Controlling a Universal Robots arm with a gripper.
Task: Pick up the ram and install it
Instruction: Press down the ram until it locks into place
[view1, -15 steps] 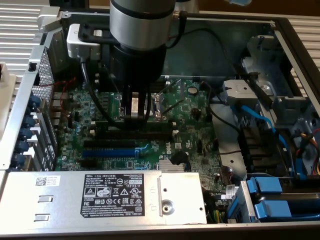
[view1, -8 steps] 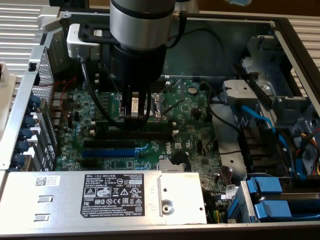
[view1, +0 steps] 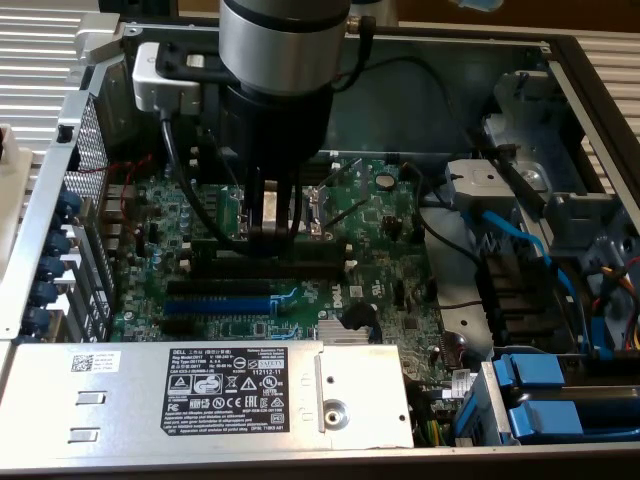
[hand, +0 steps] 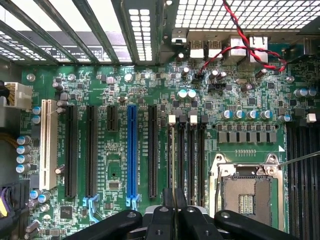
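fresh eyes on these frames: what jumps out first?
The arm's hand is down on the green motherboard inside the open PC case, at the black memory slots next to the empty CPU socket. The ram stands edge-on between its fingers, over one of those slots. Also striking: the blue expansion slot and the labelled silver power supply along the case's near edge.

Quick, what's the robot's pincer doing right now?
Pincer: shut on the ram, held edge-on above the black memory slots.

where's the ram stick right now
The ram is held edge-on in the end effector, over the black memory slots beside the CPU socket.
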